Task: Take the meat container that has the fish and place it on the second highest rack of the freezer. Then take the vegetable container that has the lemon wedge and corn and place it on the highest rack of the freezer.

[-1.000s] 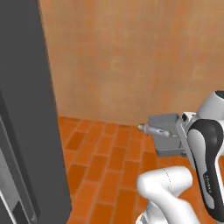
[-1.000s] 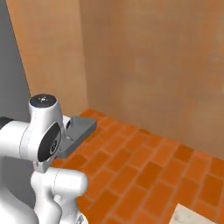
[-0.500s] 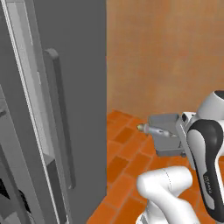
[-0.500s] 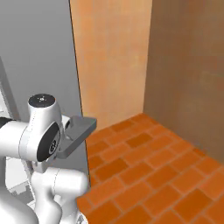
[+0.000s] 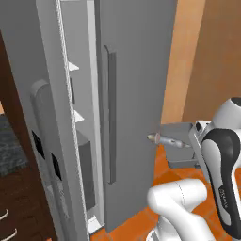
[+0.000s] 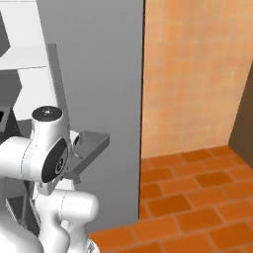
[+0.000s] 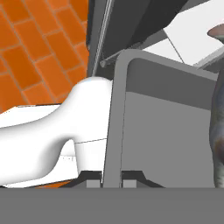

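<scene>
My gripper [image 7: 111,179] is shut on the rim of the grey meat container [image 7: 166,131], one fingertip [image 7: 93,177] on each side of its wall. The silvery-grey fish [image 7: 217,127] lies inside at the right edge. In the left base view the container [image 5: 176,141] hangs in front of my arm with the fish's pointed tip [image 5: 156,138] poking over its rim, close to the freezer's [image 5: 136,70] grey door. Two thin white racks [image 5: 73,67] [image 5: 78,116] show in the gap between the doors. The right base view shows the container [image 6: 91,146] against the freezer door [image 6: 99,64].
A long bar handle [image 5: 111,117] runs down the nearer door, and a second grey door [image 5: 47,122] stands at the left. Dark wooden cabinets [image 5: 12,155] lie further left. Orange brick floor [image 6: 197,197] and a tan wall [image 6: 192,74] are to the right.
The whole picture has swung as the base turned, bringing the freezer and its doors into view in place of wall and floor. The container stays in my shut gripper.
</scene>
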Tool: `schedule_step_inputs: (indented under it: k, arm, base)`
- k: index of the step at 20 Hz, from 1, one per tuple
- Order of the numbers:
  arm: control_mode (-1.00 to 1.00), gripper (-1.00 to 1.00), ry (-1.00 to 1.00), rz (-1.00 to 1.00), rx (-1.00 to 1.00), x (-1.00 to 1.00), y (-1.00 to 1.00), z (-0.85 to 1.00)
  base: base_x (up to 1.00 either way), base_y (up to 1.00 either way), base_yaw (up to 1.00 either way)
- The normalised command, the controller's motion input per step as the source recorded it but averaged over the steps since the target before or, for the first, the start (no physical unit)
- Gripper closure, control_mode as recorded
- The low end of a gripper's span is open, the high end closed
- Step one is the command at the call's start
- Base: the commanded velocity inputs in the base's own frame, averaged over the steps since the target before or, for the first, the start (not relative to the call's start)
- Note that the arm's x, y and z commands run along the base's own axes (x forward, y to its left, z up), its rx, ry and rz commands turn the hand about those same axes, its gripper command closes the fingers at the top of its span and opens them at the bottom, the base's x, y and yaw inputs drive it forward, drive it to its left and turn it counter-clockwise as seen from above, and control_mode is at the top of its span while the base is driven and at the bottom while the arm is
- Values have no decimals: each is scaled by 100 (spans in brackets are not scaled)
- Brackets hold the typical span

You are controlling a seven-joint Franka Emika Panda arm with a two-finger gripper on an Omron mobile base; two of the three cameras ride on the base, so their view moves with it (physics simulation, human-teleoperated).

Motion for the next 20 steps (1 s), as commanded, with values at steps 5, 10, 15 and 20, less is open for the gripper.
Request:
schedule_step_inputs:
  k: [5,10,15,20]
  arm:
    - [100,100,0,0,0,0,0,0]
    - [100,100,0,0,0,0,0,0]
    - [100,100,0,0,0,0,0,0]
    - [100,100,0,0,0,0,0,0]
  base:
    - [12,-4,62]
    - [16,-23,57]
    - [31,-51,52]
    - [48,-51,51]
